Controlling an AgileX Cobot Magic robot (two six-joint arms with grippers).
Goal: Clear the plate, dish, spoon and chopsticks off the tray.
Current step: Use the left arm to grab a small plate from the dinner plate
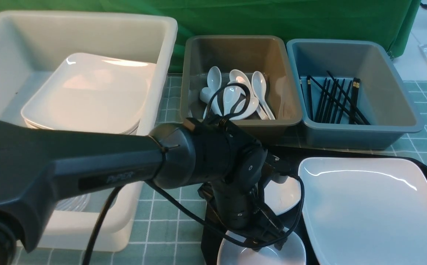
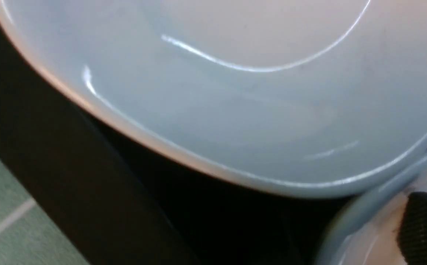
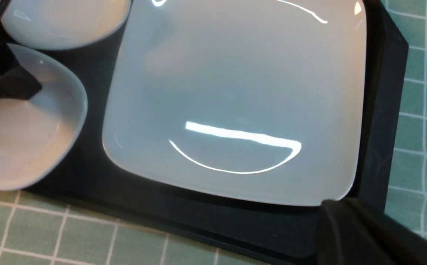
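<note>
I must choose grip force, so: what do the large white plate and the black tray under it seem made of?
The plate: glazed ceramic or melamine, the look leaves it open; glossy white, with sharp light reflections. The tray: probably moulded plastic; black, only a dull sheen on its raised rim.

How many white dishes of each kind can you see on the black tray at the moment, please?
Large glossy white rounded-rectangular plate: 1
Small deep squarish white dishes: 2
Total: 3
</note>
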